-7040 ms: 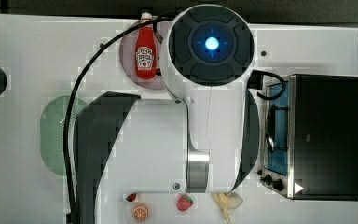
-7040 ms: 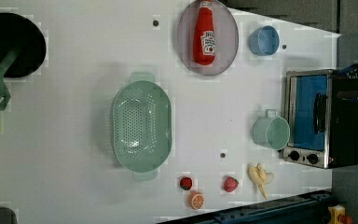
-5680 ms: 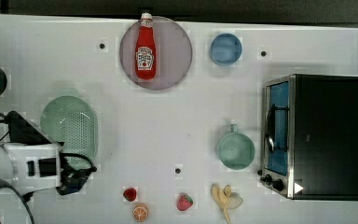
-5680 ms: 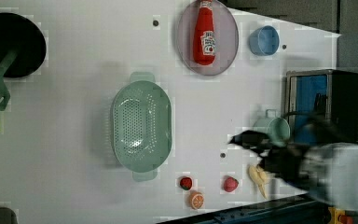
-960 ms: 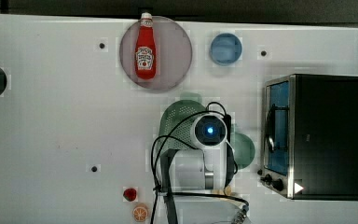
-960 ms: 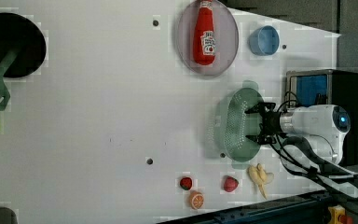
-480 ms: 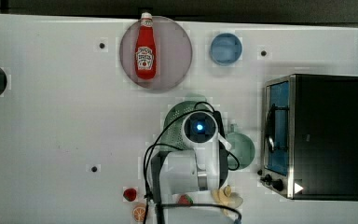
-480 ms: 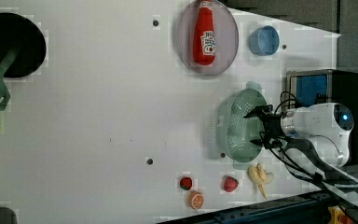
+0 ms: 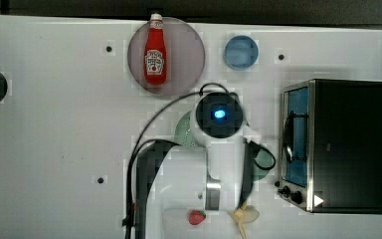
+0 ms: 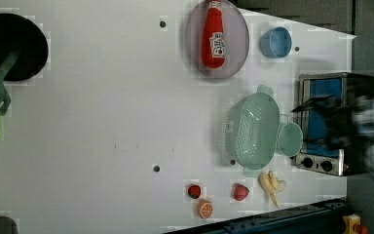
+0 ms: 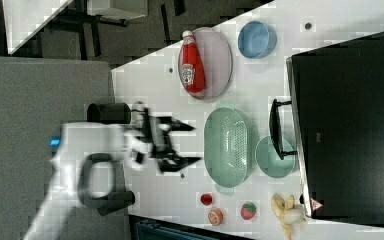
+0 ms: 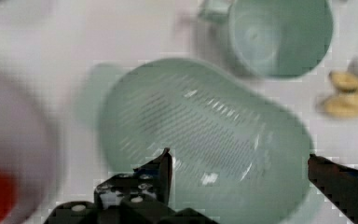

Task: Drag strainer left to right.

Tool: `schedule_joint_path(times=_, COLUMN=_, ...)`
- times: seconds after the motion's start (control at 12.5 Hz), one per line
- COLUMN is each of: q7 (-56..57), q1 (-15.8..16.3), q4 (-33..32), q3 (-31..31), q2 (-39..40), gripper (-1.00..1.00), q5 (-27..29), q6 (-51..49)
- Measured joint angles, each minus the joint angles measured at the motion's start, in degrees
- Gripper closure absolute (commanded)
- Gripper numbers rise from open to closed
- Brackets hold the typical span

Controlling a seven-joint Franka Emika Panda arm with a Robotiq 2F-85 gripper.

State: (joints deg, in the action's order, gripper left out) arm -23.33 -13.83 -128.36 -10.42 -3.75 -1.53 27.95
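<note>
The pale mint-green oval strainer (image 10: 251,131) rests on the white table with its long side against the teal mug (image 10: 289,139), in front of the toaster oven. In the top view the arm covers most of the strainer (image 9: 181,132). My gripper (image 11: 182,144) hangs raised above the table, open and holding nothing. In the wrist view the gripper (image 12: 240,161) has its two dark fingertips (image 12: 164,163) spread wide over the strainer (image 12: 205,121), clear of the rim. The mug (image 12: 275,35) stands just beyond it.
A toaster oven (image 9: 338,144) stands at the top view's right. A ketchup bottle (image 9: 154,55) lies on a grey plate (image 9: 184,64), next to a blue bowl (image 9: 241,51). A banana (image 10: 271,184), strawberry (image 10: 240,191) and small fruits lie by the near edge. A black pan (image 10: 9,46) sits far off.
Over the frames the strainer was dragged from the top view's left to beside the mug. In the last second the gripper opened wider and moved up.
</note>
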Motion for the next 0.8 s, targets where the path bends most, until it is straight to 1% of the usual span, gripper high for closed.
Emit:
schedule_joint_path(times=0.08, q7=3.7, q1=-0.2, q4=3.6, q3=0.7, q2=-3.7, gripper=-1.00, q5=1.6, q6=-6.5)
schedule_joint_path(times=0.16, q7=7.4, q1=-0.3, q4=6.9, q3=1.5, q2=-7.2, gripper=-1.00, q5=3.3, q6=-11.0)
schedule_joint_path(times=0.24, q7=10.4, q1=-0.2, q4=9.7, q3=2.5, q2=-10.3, gripper=-1.00, q5=4.0, q6=-14.3)
schedule_joint_path(times=0.32, q7=12.7, q1=-0.3, q4=12.8, q3=3.2, q2=-13.0, gripper=-1.00, q5=3.9, q6=-18.2)
schedule_joint_path(times=0.48, q7=15.9, q1=-0.4, q4=19.4, q3=3.7, q2=-15.8, gripper=-1.00, q5=3.2, q6=-26.6)
schedule_joint_path(times=0.56, q7=16.9, q1=-0.4, q4=21.1, q3=3.3, q2=-17.1, gripper=-1.00, q5=2.6, q6=-27.9)
schedule_joint_path(times=0.64, q7=17.7, q1=-0.7, q4=22.6, q3=2.7, q2=-17.7, gripper=-1.00, q5=3.7, q6=-29.5)
schedule_joint_path(times=0.8, q7=19.6, q1=-0.1, q4=22.8, q3=2.6, q2=-17.6, gripper=-1.00, q5=4.3, q6=-29.4)
